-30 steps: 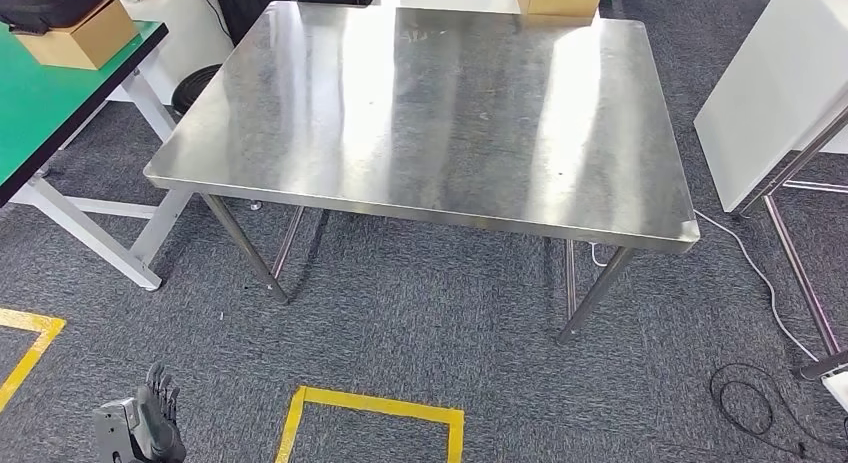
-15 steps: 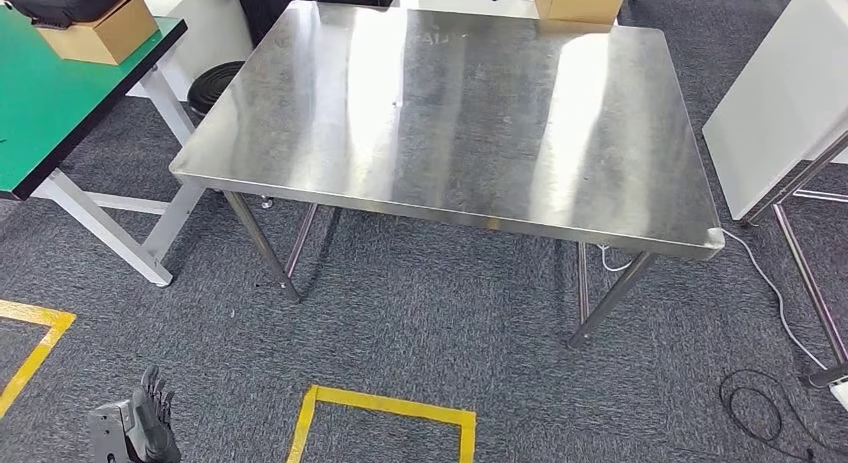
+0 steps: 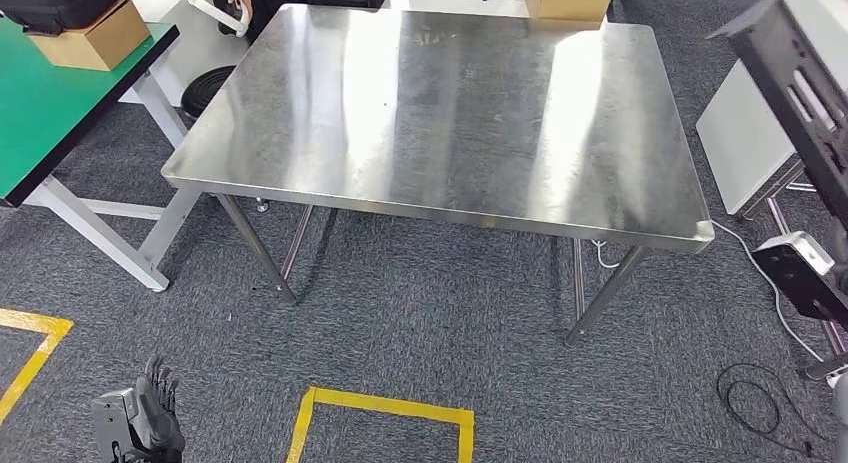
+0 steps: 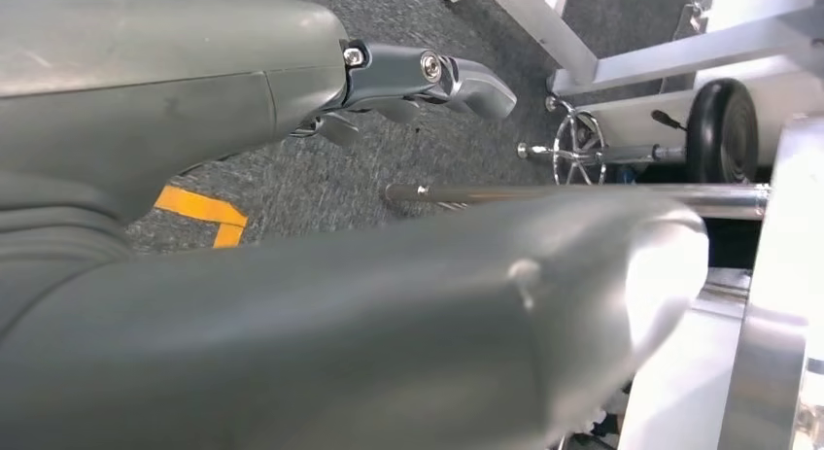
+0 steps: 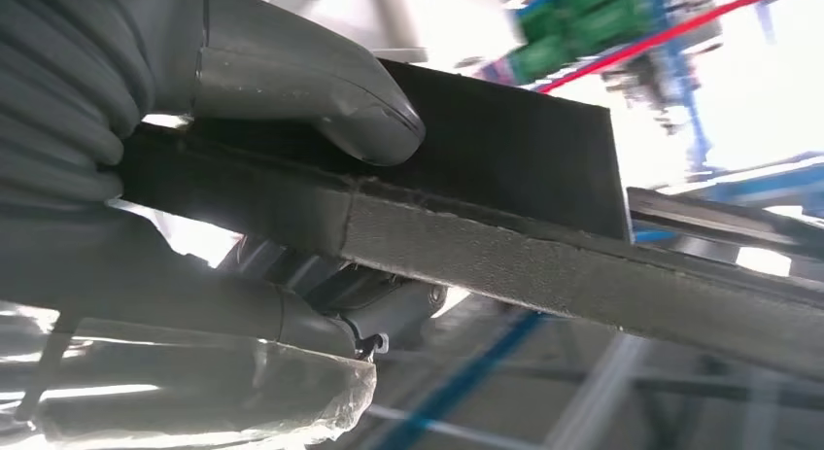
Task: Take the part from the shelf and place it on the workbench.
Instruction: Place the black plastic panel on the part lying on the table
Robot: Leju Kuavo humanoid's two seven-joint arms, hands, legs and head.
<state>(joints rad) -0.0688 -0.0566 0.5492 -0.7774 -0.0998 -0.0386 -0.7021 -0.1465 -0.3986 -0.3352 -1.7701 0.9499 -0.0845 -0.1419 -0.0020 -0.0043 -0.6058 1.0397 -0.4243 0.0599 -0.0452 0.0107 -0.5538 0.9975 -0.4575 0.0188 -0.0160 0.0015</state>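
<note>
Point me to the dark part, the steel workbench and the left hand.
dark part (image 5: 505, 149), right wrist view, on its flat black face past the thumb.
steel workbench (image 3: 450, 103), head view, on the bare middle of its top.
left hand (image 3: 150, 418), head view, on the dark fingers low near the frame edge.

The part (image 5: 505, 192) is a flat dark panel with a thick fibrous edge, gripped by the right hand (image 5: 243, 129) and raised at the right of the workbench (image 3: 450, 113), a bare steel table with a shiny top on thin legs.
</note>
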